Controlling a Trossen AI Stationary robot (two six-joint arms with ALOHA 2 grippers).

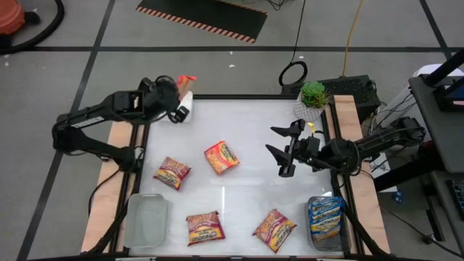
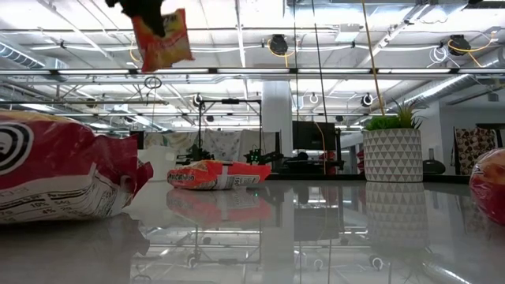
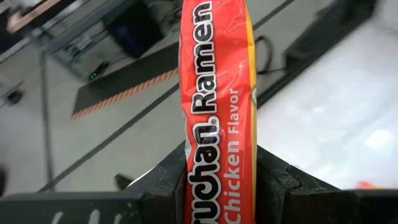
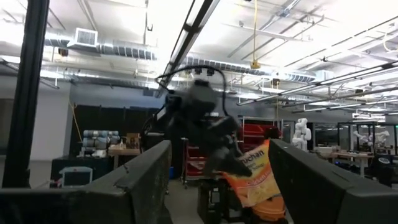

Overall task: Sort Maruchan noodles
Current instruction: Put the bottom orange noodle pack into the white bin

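My left gripper (image 1: 181,94) is over the table's far left corner, shut on an orange-red Maruchan noodle packet (image 3: 217,93) held high in the air; the low view shows that packet (image 2: 162,39) near the picture's top. One more orange-red packet and three dark red ones lie flat on the table (image 1: 172,172) (image 1: 222,157) (image 1: 205,227) (image 1: 275,230). Blue packets (image 1: 325,219) lie in the clear bin at the near right. My right gripper (image 1: 278,143) hangs open above the table's right half with nothing between its fingers (image 4: 143,180). My left gripper pinches the packet near one end (image 3: 217,193) between its two fingers (image 3: 165,183), one on each flat face. The packet stands edge-on ahead of the fingers. It is lifted clear of the table and hangs tilted below the gripper in the low view.
An empty clear bin (image 1: 147,220) stands at the near left corner. A potted plant (image 1: 313,94) stands at the far right corner. Wooden rails (image 1: 119,167) run along the table's left and right sides. Bare table lies between the packets in the middle.
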